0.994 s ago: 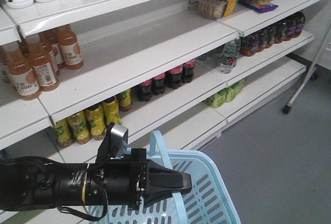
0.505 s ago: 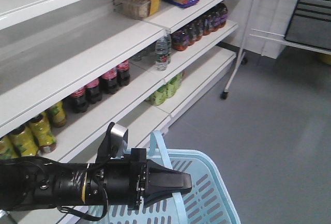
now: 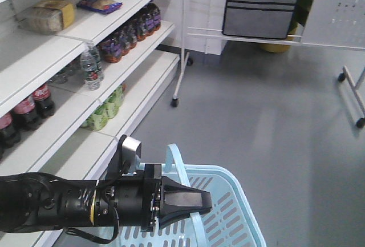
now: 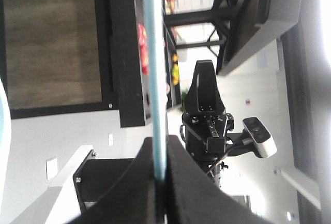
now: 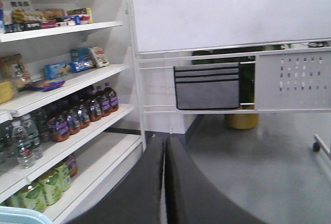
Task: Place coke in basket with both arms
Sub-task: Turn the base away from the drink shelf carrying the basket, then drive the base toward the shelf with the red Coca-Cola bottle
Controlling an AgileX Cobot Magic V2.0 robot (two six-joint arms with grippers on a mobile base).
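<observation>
Shelving: white, tiered, along the left.
Upper shelf: bread loaf, blue snack bag.
Middle shelf: purple-labelled dark bottles, water bottles, coke.
Lower shelf: green bottles.
Floor: grey, carries a white wheeled rack.

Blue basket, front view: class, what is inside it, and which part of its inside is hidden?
Only bare slatted floor shows inside the basket; no bottle. The left gripper hides its left part.
</observation>
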